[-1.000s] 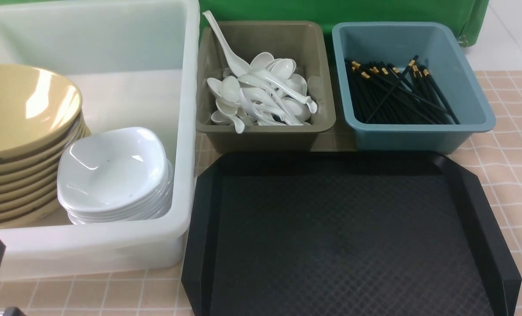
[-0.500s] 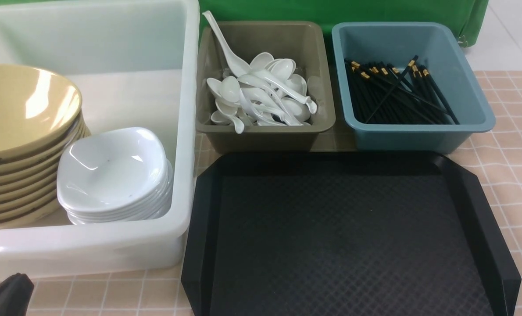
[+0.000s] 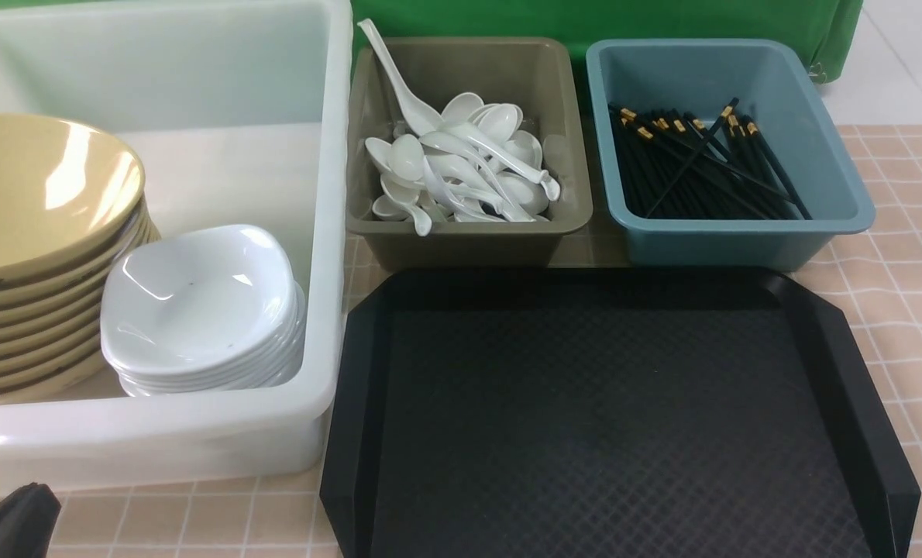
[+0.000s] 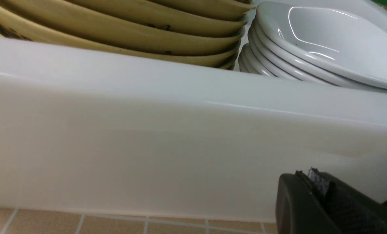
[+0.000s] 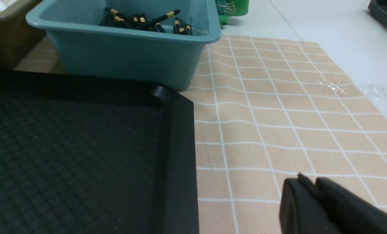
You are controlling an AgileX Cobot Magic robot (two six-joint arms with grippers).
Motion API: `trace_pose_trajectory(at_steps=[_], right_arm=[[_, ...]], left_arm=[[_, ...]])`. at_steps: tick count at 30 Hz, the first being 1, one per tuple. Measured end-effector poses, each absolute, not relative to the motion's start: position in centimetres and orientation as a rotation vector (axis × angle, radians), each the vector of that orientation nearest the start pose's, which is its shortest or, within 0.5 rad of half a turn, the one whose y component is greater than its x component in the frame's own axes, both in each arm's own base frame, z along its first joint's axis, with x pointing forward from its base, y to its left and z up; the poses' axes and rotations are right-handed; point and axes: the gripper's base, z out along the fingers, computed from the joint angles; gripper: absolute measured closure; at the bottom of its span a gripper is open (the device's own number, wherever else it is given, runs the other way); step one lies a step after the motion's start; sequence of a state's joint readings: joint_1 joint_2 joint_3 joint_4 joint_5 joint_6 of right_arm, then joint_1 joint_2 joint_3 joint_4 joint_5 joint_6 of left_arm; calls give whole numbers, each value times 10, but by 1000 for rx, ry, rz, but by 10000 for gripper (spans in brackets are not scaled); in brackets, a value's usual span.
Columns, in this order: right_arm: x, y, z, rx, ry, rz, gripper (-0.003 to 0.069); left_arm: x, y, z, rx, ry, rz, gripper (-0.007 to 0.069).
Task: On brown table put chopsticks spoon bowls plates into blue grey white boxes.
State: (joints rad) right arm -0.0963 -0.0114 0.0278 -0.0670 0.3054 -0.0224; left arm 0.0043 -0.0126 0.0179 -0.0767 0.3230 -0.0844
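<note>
The left gripper (image 3: 56,490) has just dropped lower by the white tub (image 3: 159,442), jaws pressed together, unlike the right gripper's (image 5: 305,182), while bowls (image 3: 43,194), plates (image 3: 197,302), spoons (image 3: 461,155) and chopsticks (image 3: 693,167) sit boxed, so the job looks finished.

tan bowls (image 3: 43,194): stacked, tilted | white plates (image 3: 201,302): stacked, beside bowls | black chopsticks (image 3: 701,170): crisscrossed, blue box (image 3: 748,236)

front: high, looking forward and down | left wrist: low, close at tub (image 3: 159,434) | right wrist: shares blue box (image 3: 748,240), frame's upper left
</note>
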Motion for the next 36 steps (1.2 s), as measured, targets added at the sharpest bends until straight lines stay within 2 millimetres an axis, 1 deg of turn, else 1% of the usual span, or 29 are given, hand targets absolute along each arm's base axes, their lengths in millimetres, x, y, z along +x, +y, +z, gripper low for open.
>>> trace_pose_trajectory(at_steps=[36], right_arm=[[54,-7,177,23,1807,-148,524]], left_arm=[[54,-2,179,-127,1809,-129,619]])
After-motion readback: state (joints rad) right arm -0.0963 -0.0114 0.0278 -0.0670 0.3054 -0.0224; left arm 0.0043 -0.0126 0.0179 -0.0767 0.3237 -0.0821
